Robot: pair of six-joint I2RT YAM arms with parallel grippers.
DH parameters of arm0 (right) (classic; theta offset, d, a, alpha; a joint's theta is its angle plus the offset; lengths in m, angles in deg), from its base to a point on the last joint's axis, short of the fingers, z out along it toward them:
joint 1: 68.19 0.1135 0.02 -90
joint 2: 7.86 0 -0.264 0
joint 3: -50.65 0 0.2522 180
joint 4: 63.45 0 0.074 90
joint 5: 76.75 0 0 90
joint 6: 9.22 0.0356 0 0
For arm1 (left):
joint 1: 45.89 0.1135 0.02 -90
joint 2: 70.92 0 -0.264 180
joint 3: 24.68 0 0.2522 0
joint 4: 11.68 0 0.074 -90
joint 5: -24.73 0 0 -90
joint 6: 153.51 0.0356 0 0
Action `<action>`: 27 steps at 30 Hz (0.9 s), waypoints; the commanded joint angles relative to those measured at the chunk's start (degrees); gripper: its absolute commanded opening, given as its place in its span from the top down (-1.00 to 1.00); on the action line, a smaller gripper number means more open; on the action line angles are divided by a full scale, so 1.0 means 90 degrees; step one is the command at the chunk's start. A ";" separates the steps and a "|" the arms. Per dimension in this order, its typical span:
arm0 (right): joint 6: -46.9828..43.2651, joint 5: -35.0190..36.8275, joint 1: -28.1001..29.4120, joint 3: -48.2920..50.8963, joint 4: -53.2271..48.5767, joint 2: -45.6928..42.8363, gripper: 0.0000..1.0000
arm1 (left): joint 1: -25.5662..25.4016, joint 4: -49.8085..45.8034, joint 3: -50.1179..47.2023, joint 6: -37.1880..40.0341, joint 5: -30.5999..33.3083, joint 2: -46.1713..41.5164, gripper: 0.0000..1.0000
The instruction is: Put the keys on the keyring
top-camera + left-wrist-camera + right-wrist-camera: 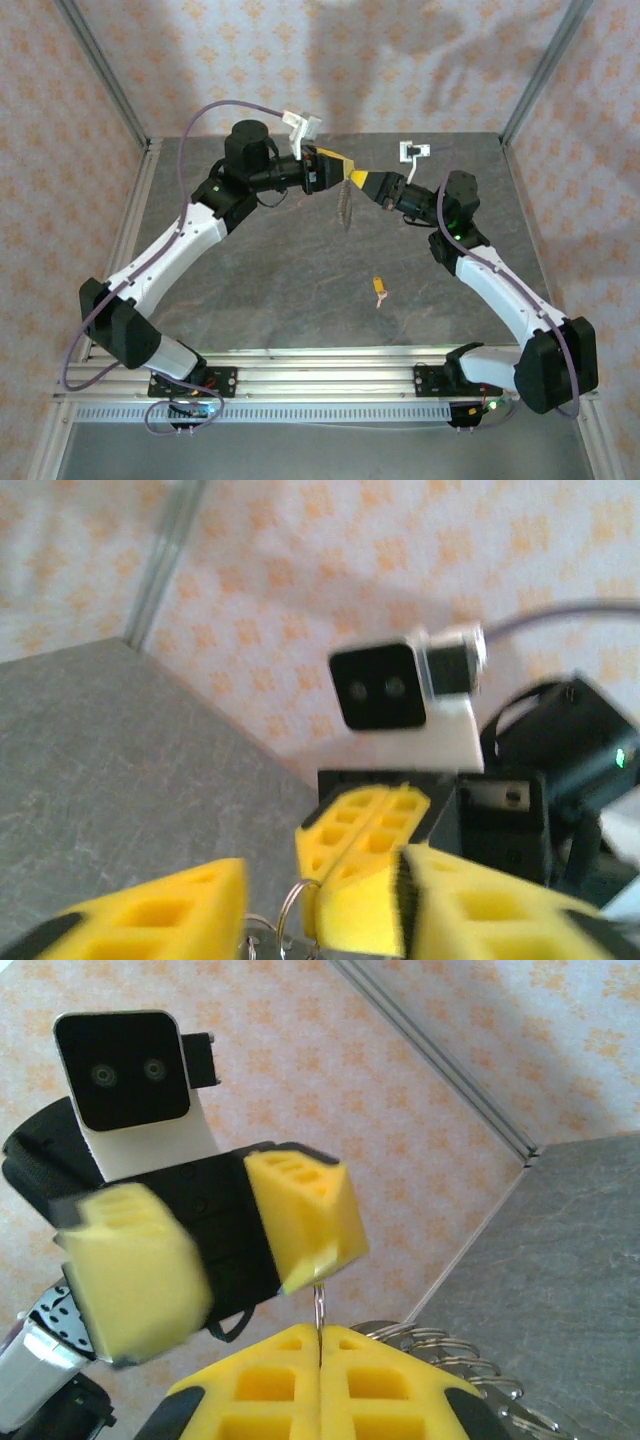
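Note:
The keyring (347, 208) hangs in the air above the middle of the table, a thin wire loop with small rings along it. My right gripper (368, 182) is shut on the keyring's wire (320, 1305), which comes up from between its closed fingers (380, 1380). My left gripper (345, 170) faces it tip to tip and stands open, its fingers (300, 1215) on either side of the wire. One finger edge touches the top of the loop. In the left wrist view the keyring (285, 905) sits between my open left fingers (150, 920). A small orange-headed key (379, 288) lies on the table.
The grey table (250, 290) is bounded by a metal frame rail (130, 210) and patterned walls at the back. Both arms reach inward from the near edge and meet at the far centre. The key lies alone in front of the grippers.

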 commanded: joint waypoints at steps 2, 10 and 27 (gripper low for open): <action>-0.0256 0.0271 0.0023 0.0092 0.0308 -0.0402 1.00 | -0.0006 0.1132 -0.0492 -0.0884 0.1258 -0.0693 -0.15; -0.0321 0.0442 0.0023 0.0204 0.0462 -0.0608 1.00 | -0.0091 0.1859 -0.1432 -0.1557 0.1498 -0.1015 -0.19; 0.0451 0.0467 0.0057 0.0291 0.1382 -0.0650 1.00 | -0.0672 0.2451 -0.1574 -0.1580 0.1473 -0.0692 0.04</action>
